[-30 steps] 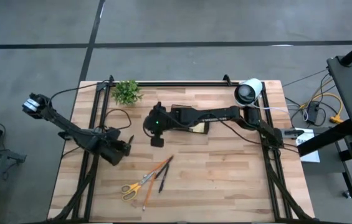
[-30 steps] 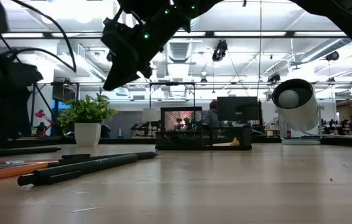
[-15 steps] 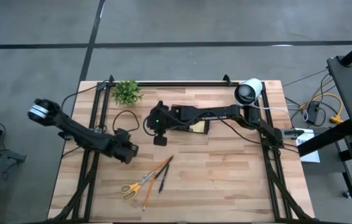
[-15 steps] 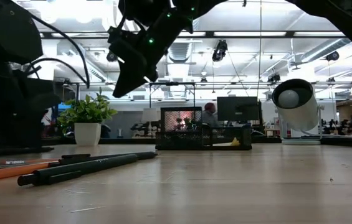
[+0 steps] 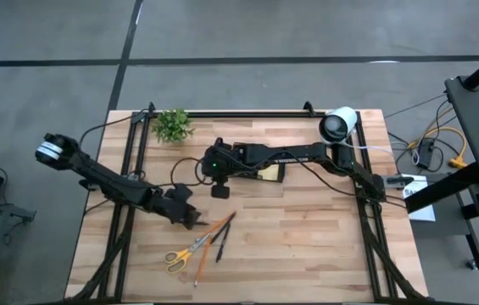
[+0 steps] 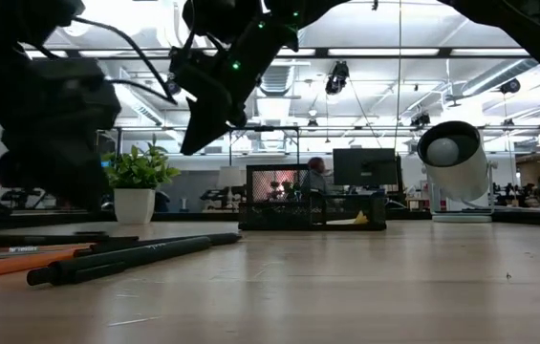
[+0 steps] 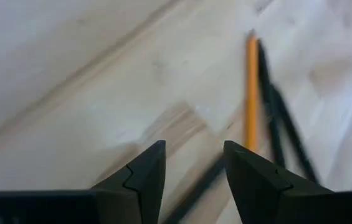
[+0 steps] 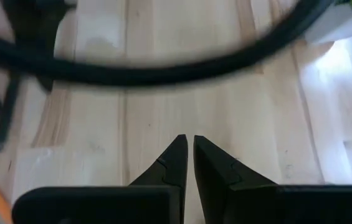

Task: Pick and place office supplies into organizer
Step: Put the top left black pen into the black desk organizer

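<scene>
Orange pencils (image 5: 212, 231) and dark pens (image 5: 222, 237) lie flat on the wood near the table's middle, with yellow-handled scissors (image 5: 183, 254) just nearer. My left gripper (image 5: 190, 220) hovers open just left of the pencils. Its wrist view shows an orange pencil (image 7: 251, 93) and dark pens (image 7: 276, 121) ahead of the open fingers (image 7: 194, 163). My right gripper (image 5: 220, 191) hangs shut (image 8: 190, 149) above bare wood, in front of the black mesh organizer (image 6: 279, 196). My right arm covers most of the organizer from above; something yellow (image 5: 266, 174) shows at it.
A small green plant (image 5: 172, 124) stands at the far left of the table and a big white-and-black lamp (image 5: 338, 124) at the far right. A dark cable (image 8: 163, 68) runs across ahead of my right gripper. Bare wood lies on the near right (image 5: 307, 246).
My left gripper has moved toward the table's right and near edge, nearing the pencils and pens. My right gripper has stayed nearly where it was. The supplies have not moved.
</scene>
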Available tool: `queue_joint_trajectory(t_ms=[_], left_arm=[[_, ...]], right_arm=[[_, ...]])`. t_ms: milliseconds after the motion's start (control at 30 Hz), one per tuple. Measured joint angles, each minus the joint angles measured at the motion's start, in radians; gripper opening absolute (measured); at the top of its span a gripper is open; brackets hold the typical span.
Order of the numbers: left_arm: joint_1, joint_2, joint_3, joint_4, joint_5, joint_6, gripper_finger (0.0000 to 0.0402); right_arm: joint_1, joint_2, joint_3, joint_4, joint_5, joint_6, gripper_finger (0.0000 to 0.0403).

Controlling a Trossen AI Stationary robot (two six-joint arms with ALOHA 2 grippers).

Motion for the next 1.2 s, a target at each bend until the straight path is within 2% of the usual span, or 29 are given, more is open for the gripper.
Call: queue_joint_trajectory(t_ms=[200,300,500,633,700,933,1200], left_arm=[[-0.060,-0.114,-0.002,-0.181,0.200,0.270,0.0146],[-0.110,-0.164,-0.002,-0.273,0.249,0.352,0.0140],[-0.161,-0.247,-0.007,-0.406,0.239,0.356,0.0075],[-0.161,-0.247,-0.029,-0.400,0.215,0.367,0.0020],[-0.163,-0.230,-0.034,-0.394,0.216,0.391,0.0005],[-0.171,-0.165,-0.039,-0.389,0.221,0.513,0.0010],[-0.171,-0.147,-0.040,-0.307,0.199,0.518,0.0011]], right_arm=[[0.025,0.000,0.000,-0.054,-0.032,-0.030,0.0018],[0.037,0.000,-0.003,-0.056,-0.036,-0.033,0.0018],[0.037,0.000,-0.007,-0.054,-0.031,-0.005,0.0018],[0.038,0.000,-0.013,-0.048,-0.032,0.000,0.0018],[0.038,0.000,-0.014,-0.044,-0.032,0.006,0.0018],[0.038,0.005,-0.015,-0.024,-0.031,0.020,0.0018],[0.038,0.006,-0.019,-0.024,-0.031,0.020,0.0018]])
